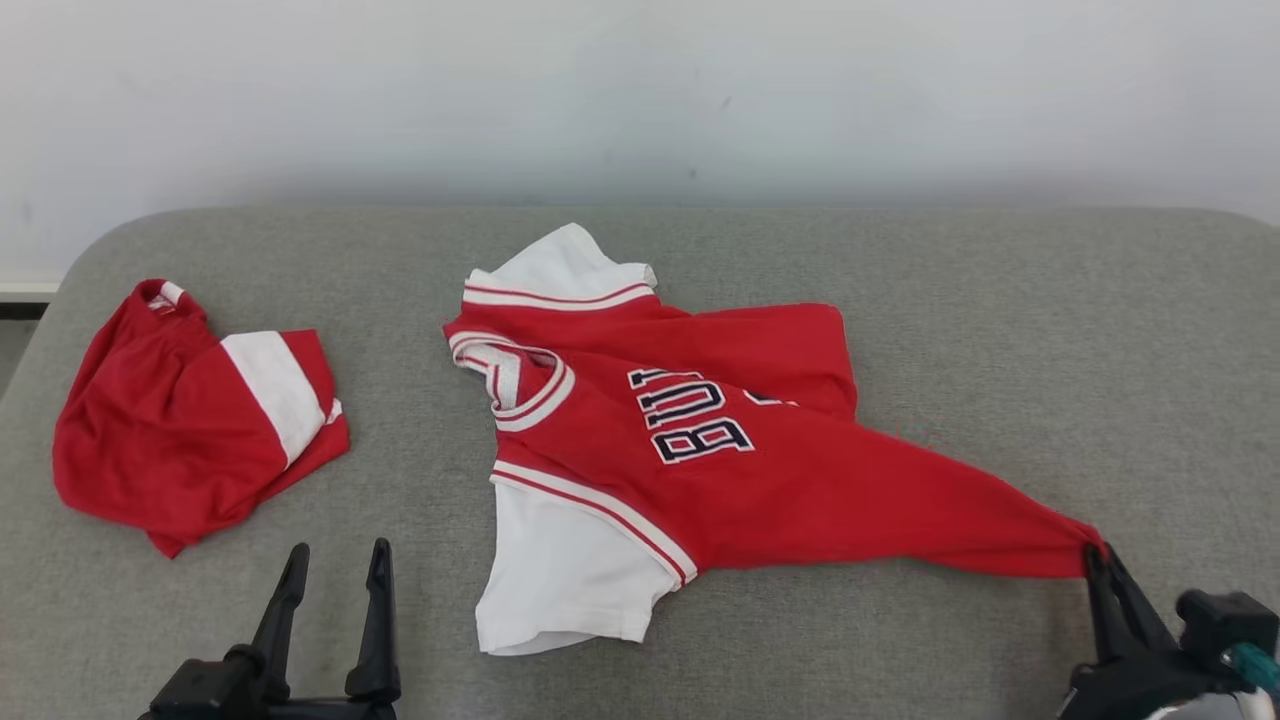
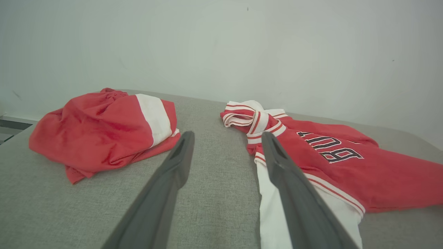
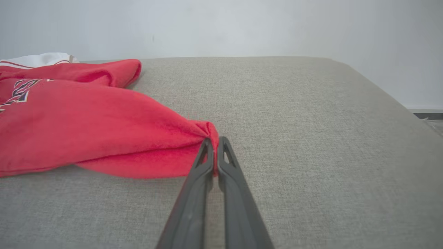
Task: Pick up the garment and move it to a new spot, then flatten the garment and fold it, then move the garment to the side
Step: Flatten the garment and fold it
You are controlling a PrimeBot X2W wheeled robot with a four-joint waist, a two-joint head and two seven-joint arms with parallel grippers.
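Observation:
A red jersey (image 1: 760,470) with white sleeves and dark lettering lies spread on the grey cushioned surface (image 1: 1000,330), collar toward the left. Its bottom corner is drawn out into a point at the lower right, where my right gripper (image 1: 1100,556) is shut on the cloth; the right wrist view shows the red fabric (image 3: 104,131) pinched between the closed fingertips (image 3: 215,145). My left gripper (image 1: 338,560) stands open near the front edge, left of the white sleeve (image 1: 560,580), nothing between its fingers (image 2: 180,155). The jersey (image 2: 346,162) lies to the right of them.
A second red garment with a white band (image 1: 190,410) lies bunched at the far left, (image 2: 104,128) in the left wrist view. A pale wall (image 1: 640,90) rises behind the surface. Bare grey cushion stretches to the right (image 3: 311,121).

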